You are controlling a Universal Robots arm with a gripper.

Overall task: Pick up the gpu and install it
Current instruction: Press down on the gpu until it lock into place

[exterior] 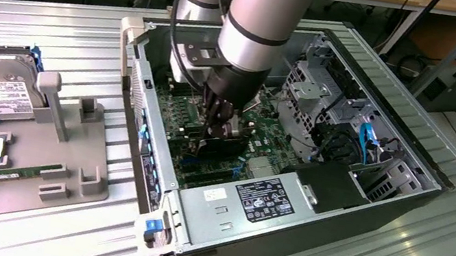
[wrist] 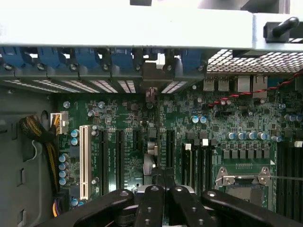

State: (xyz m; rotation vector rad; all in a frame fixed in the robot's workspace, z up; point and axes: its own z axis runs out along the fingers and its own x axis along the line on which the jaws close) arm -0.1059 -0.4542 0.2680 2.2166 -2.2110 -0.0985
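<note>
Inside the open computer case, at frame centre, the gpu is held edge-on in the gripper, clamped narrowly, above the motherboard; slot misalignment could bend the card's contacts.

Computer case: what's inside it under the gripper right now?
Inside the computer case, the green motherboard and its slots. The gripper holds the gpu edge-on over them; the slot directly beneath is covered.
</note>
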